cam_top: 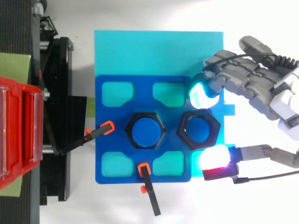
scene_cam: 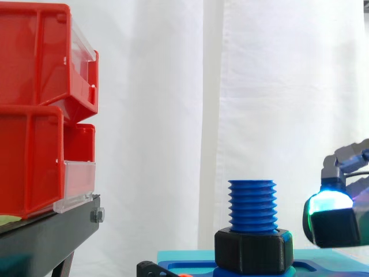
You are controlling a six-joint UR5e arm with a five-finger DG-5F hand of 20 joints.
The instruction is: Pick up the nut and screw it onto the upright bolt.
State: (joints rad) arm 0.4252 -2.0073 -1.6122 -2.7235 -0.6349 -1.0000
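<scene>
Behind the work a white curtain [scene_cam: 277, 86] is hung, and red bins [scene_cam: 34, 104] are stacked on a black stand [scene_cam: 52, 231] at the left of the side view. From above, a cyan board [cam_top: 159, 51] is seen at the centre of the frame, with a blue plate [cam_top: 140, 95] laid on it and held by two orange-tipped clamps [cam_top: 107, 127] at its left and lower edges. A blue threaded bolt [scene_cam: 252, 205] is set upright on the plate, and a first nut [scene_cam: 252, 251], black and six-sided, is seated round its foot. A second nut [cam_top: 182, 129] is held up just to the right of it above the board (whether the blue in its opening is plate or another bolt cannot be told). The hand [cam_top: 261, 88] is brought in from the right edge and the second nut is gripped by it, with a cyan fingertip [cam_top: 201, 94] held just above the second nut in the frame and the white-glowing thumb pad [cam_top: 214, 157] just below and to the right. In the side view a glowing pad is seen at the lower right, clear of the bolt.
</scene>
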